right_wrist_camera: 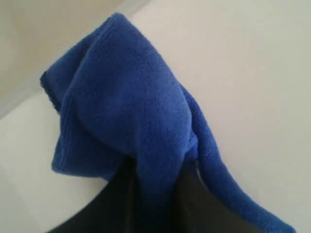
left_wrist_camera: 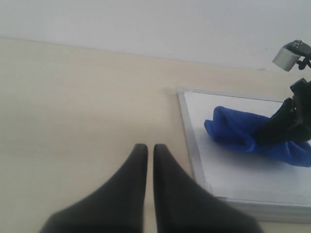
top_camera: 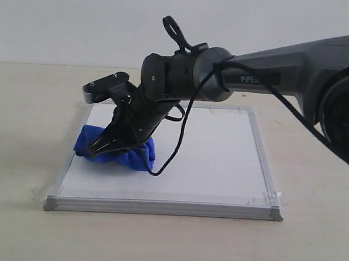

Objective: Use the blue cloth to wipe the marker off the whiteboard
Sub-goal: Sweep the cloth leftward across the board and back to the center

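Cloth (top_camera: 132,157) lay bunched on the board (top_camera: 220,156), left part of it, resting on the white surface. In the exterior view its long axis ran left to right, roughly along the board's near edge. Its left end sat near the left frame; I could not tell if it touched. The other end trailed toward the board's middle. In the right wrist view one fold rose up as a rounded hump and a thin tail ran off to the side.

My right tool (top_camera: 103,149) reached across from the right, tilted down and to the left. Its fingers were pinched in on the cloth's middle, with blue fabric bulging between them. The tips were up off the board surface.

My left tool (left_wrist_camera: 147,148) was over bare desk (top_camera: 22,128), just off the board's left side. Its fingers were all but together, a thin slit between them, holding nothing.

Board lay flat on the desk, grey frame all round, tape bits at the near right corner.
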